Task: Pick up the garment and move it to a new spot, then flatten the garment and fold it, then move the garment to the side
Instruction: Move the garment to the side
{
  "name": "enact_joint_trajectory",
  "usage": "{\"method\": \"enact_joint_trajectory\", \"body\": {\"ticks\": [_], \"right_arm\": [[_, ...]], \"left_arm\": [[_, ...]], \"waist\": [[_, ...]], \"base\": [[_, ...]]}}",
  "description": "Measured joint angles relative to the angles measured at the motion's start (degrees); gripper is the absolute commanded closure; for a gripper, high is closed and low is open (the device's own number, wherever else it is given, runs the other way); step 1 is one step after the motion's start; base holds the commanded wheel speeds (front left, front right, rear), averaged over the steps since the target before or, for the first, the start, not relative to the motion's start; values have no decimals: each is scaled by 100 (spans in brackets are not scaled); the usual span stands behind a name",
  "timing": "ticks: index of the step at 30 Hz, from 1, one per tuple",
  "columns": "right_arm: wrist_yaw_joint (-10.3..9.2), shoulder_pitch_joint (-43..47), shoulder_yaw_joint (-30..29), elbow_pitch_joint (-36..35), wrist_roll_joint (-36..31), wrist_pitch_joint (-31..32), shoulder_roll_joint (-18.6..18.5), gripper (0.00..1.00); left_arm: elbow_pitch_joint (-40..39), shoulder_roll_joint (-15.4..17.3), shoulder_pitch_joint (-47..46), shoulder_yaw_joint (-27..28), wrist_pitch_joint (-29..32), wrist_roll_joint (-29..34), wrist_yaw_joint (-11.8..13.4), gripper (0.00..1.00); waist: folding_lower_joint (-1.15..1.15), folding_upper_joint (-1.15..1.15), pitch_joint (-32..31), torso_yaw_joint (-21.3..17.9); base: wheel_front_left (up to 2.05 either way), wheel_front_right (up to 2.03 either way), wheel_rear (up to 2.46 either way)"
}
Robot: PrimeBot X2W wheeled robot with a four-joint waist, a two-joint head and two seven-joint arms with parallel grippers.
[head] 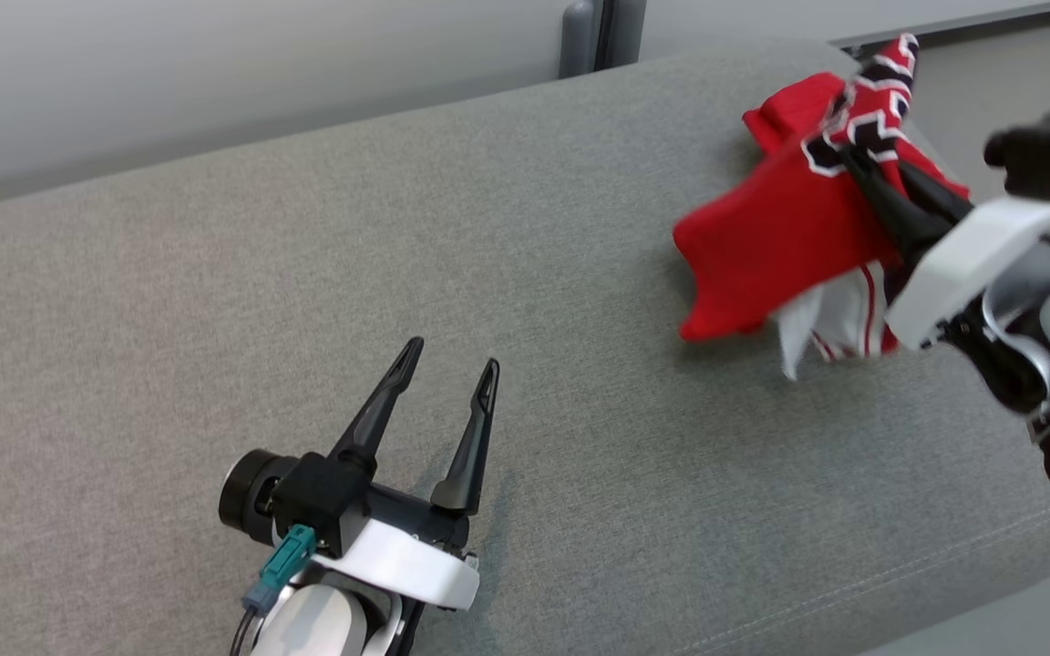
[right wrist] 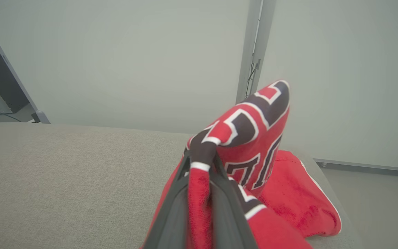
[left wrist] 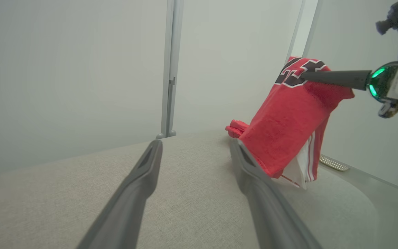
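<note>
Red jersey cloth, kinda mesh-textured, with chunky black letters outlined in white: that's the garment (head: 780, 237). It's up at the far right end of the grey woven cushion (head: 306, 273), bunched into a floppy tent shape with a white, red-striped layer dangling out the bottom. The right gripper (head: 853, 159) has its two long dark fingers pressed together on a fold right at the lettering, pinching it and holding that part up off the cushion; the tips are buried in cloth so you can't really see them. A rolled red lump at the back rests on the cushion, but I can't tell if the hanging hem touches the surface. The lettering's too crumpled to read, and the right arm's white shell gets cut off by the frame edge in the head view. The left gripper (head: 450, 357) sits well apart from the garment, raised over the near left of the cushion, fingers spread in a wide V with nothing between them. The cushion has a coarse weave and a stitched seam along its rounded near edge, with smooth pale wall panels (head: 215, 73) and a grey post (head: 580, 36) behind. There's also a small pale perforated thing (left wrist: 333, 163) past the cushion's right end, too small to make out
</note>
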Motion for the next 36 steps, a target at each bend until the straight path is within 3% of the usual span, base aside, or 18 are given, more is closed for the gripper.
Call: {"method": "enact_joint_trajectory", "body": {"ticks": [8, 15, 25, 31, 36], "right_arm": [[0, -1232, 676, -49, 500, 528, -81, 100], [1, -1602, 822, 778, 939, 555, -504, 100], [1, -2086, 1087, 2112, 740, -313, -590, 100], [1, -2466, 1418, 2305, 655, -781, -495, 100], [1, -2682, 1826, 2369, 641, -759, -564, 100]], "left_arm": [[43, 1, -246, 32, 0, 198, -65, 0], [68, 1, -465, 55, 0, 421, -163, 0], [58, 1, -691, 10, -7, 538, -280, 0], [71, 1, -703, 11, -7, 555, -313, 0], [77, 1, -760, 23, -8, 582, -333, 0]], "waist": [[0, 0, 472, 134], [0, 0, 894, 235], [0, 0, 1337, 334], [0, 0, 1461, 377], [0, 0, 1529, 421]], "base": [[0, 0, 0], [0, 0, 0], [0, 0, 0], [0, 0, 0], [0, 0, 0]]}}
